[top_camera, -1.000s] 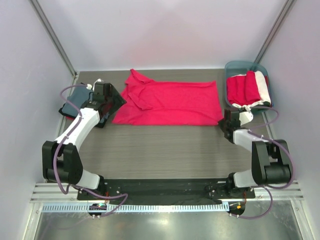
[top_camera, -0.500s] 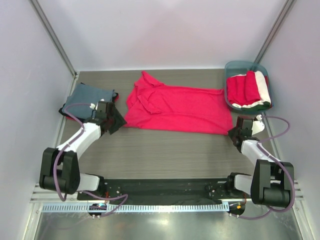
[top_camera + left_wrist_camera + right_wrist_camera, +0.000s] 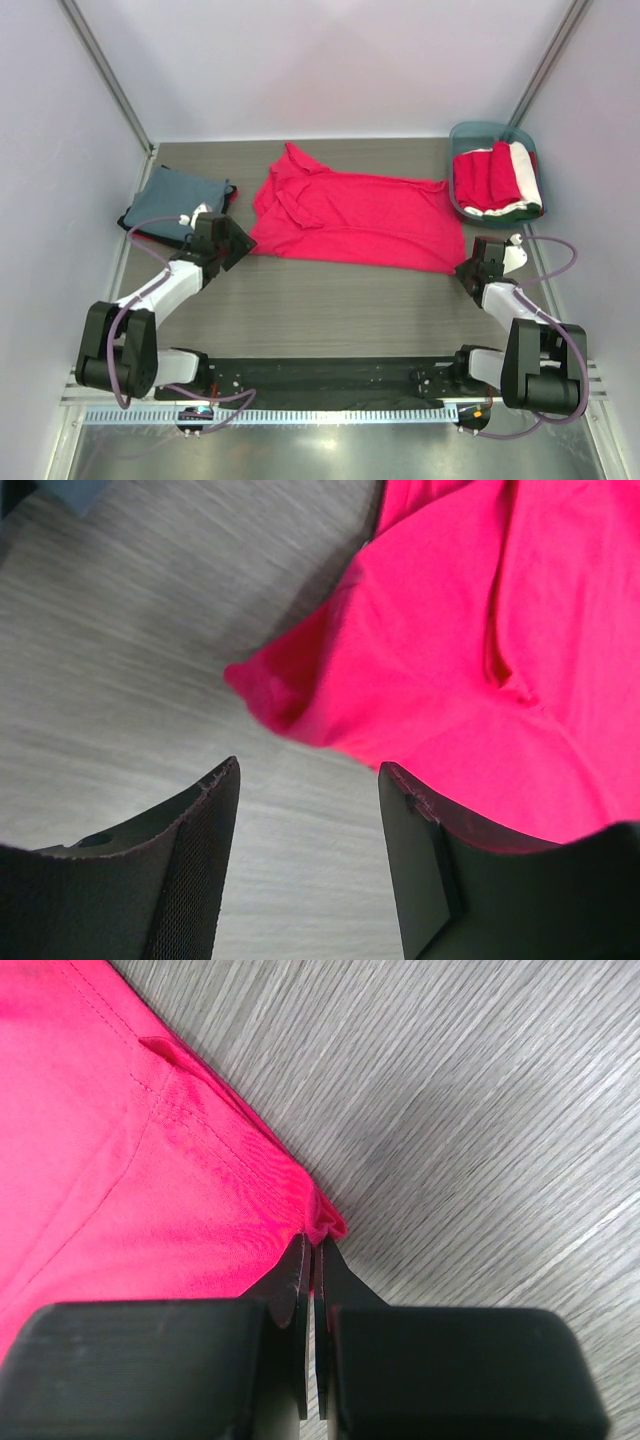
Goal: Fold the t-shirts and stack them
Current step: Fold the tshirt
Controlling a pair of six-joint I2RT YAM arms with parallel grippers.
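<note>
A crimson-red t-shirt [image 3: 350,215] lies spread flat in the middle of the table. A slate blue-grey t-shirt [image 3: 175,200] lies folded at the left. My left gripper [image 3: 240,246] is open and empty, just short of the red shirt's near-left corner. In the left wrist view [image 3: 310,780] that corner [image 3: 262,688] lies beyond the spread fingers [image 3: 205,825]. My right gripper [image 3: 463,267] is shut on the red shirt's near-right corner; the right wrist view [image 3: 312,1245] shows the hem [image 3: 325,1222] pinched between the closed jaws.
A teal tub [image 3: 462,135] at the back right holds folded red and white shirts [image 3: 497,180]. Grey walls close in both sides and the back. The table is wood-grain grey [image 3: 330,310].
Both grippers moved toward the near edge and the red shirt slid toward the near right with them. The blue-grey shirt is uncovered. In the last half second almost nothing moved.
</note>
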